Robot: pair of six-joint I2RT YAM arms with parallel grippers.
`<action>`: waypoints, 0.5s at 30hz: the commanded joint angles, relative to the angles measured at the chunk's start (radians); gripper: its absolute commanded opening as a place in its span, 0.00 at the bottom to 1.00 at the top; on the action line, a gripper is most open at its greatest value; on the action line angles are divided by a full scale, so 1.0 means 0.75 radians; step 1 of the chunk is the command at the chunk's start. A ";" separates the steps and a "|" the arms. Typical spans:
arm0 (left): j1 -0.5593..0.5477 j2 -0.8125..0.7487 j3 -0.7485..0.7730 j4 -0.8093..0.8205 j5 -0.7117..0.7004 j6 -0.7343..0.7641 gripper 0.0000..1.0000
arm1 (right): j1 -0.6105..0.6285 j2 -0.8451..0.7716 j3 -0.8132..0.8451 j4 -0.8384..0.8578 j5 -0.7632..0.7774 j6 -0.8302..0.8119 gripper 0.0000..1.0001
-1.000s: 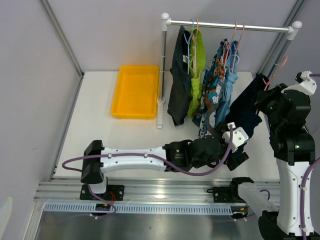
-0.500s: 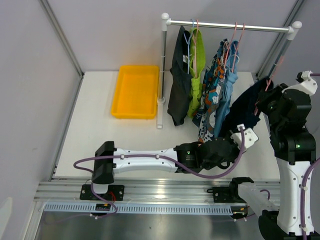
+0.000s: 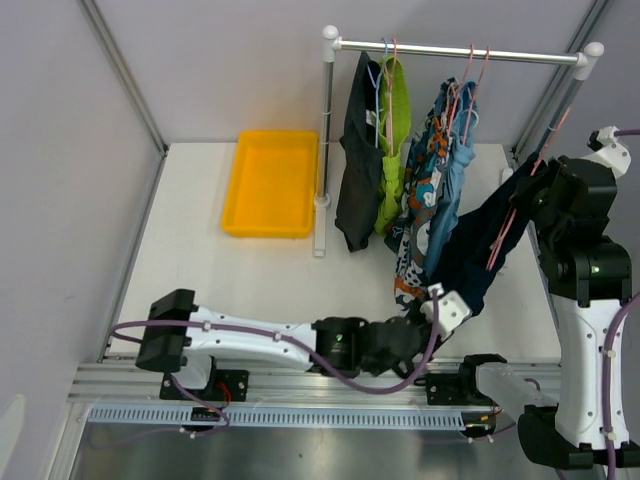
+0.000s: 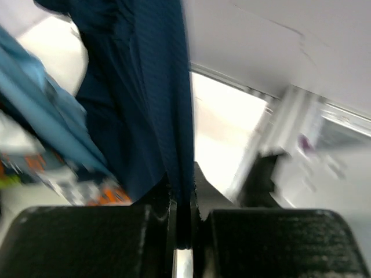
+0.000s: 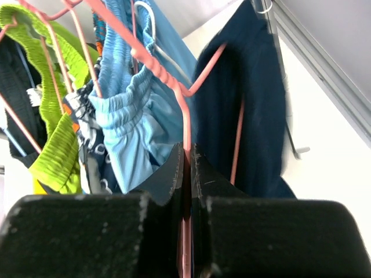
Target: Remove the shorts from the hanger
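The navy shorts (image 3: pixel 478 245) hang on a pink hanger (image 3: pixel 501 238), off the rail and stretched slantwise between my two grippers. My right gripper (image 3: pixel 530 187) is shut on the hanger's wire (image 5: pixel 186 136), with the navy shorts (image 5: pixel 255 104) just behind it. Low down, my left gripper (image 3: pixel 452 298) is shut on the hem of the navy shorts (image 4: pixel 145 87). The charcoal-black (image 3: pixel 358 170), lime green (image 3: pixel 394 150), patterned (image 3: pixel 422 190) and light blue shorts (image 3: pixel 452 185) hang on the rail (image 3: pixel 460 52).
A yellow tray (image 3: pixel 270 182) lies at the back left of the white table (image 3: pixel 200 260). The rack's left post (image 3: pixel 326 130) stands beside it. Grey walls close in both sides. The left arm stretches low along the near edge.
My left gripper has shut on the navy shorts' hem and drawn it down toward the near edge. The fabric is pulled taut. The right gripper has kept hold of the hanger.
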 commanded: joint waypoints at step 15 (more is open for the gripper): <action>0.009 0.013 -0.079 -0.037 -0.079 -0.179 0.00 | -0.004 0.033 0.248 -0.128 -0.230 0.083 0.00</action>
